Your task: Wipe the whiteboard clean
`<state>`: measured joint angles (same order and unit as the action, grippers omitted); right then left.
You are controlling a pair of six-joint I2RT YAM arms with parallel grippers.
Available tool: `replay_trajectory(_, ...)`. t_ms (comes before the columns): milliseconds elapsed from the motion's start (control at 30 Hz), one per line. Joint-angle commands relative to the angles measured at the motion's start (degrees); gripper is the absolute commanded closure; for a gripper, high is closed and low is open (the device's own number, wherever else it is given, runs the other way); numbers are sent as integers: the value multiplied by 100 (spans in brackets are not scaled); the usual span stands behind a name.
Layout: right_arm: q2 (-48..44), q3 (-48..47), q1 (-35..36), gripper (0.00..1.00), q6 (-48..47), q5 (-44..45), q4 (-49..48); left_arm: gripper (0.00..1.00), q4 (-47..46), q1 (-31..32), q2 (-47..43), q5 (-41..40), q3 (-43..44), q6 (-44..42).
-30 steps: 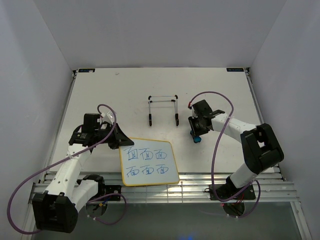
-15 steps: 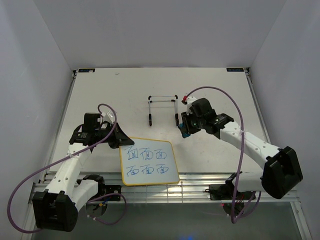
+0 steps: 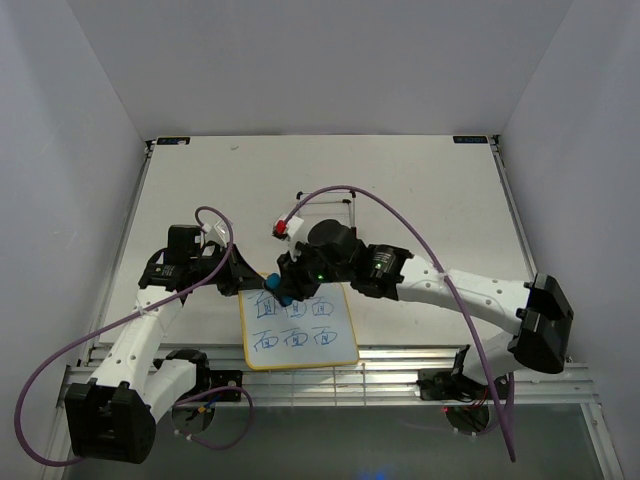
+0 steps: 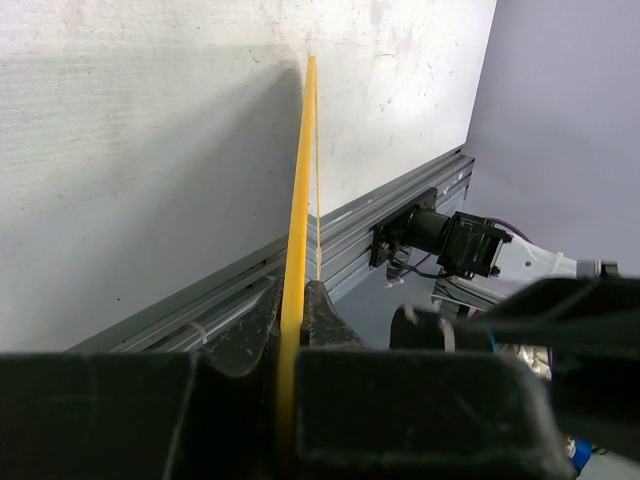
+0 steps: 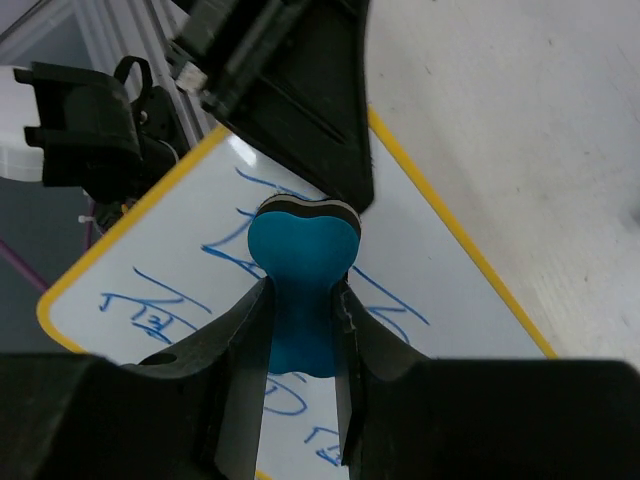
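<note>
Erasing step: the right gripper (image 3: 286, 288) is hovering at the upper-left part of the whiteboard (image 3: 302, 326). By my reading the first wipe is only just starting, since both rows of blue marks (image 3: 296, 340) are looking untouched.
Right gripper: it is pinching the blue eraser (image 5: 300, 285) by its narrow waist, jaws drawn in close, with the black felt end pointing at the board.
Contact: the views are not showing whether the felt is touching the surface or sitting just above it.
Left gripper: the left gripper (image 4: 293, 305) is clamping the board's yellow frame, closed tight on the left edge near the top corner.
Board position: it is being held up above the near edge of the table (image 3: 200, 180), between the two arms, with its near side overlapping the metal rail (image 3: 400, 358). The wire easel stand (image 3: 330, 197) is standing apart behind it.
Doing it well: this is calling for felt pressed flat, strokes running along the top row away from the clamp, passes overlapping, then the lower row.
Pressure: I am judging moderate force best, because a hard push could be pivoting the board in its single-edge clamp.
Risk: the eraser is sitting just beside the left gripper, so a stroke toward it could be striking it.
</note>
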<state>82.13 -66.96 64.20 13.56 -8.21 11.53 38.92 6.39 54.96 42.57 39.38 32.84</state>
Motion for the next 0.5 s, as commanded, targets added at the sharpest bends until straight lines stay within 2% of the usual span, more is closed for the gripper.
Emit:
replay_trajectory(0, 329, -702, 416, 80, 24, 249, -318, 100, -279, -15, -47, -978, 88, -401)
replay_trajectory(200, 761, -1223, 909, 80, -3, 469, -125, 100, -279, -15, -12, -1013, 79, -384)
replay_trajectory(467, 989, -1109, 945, 80, 278, 793, -73, 100, -288, -15, 41, -952, 79, -401)
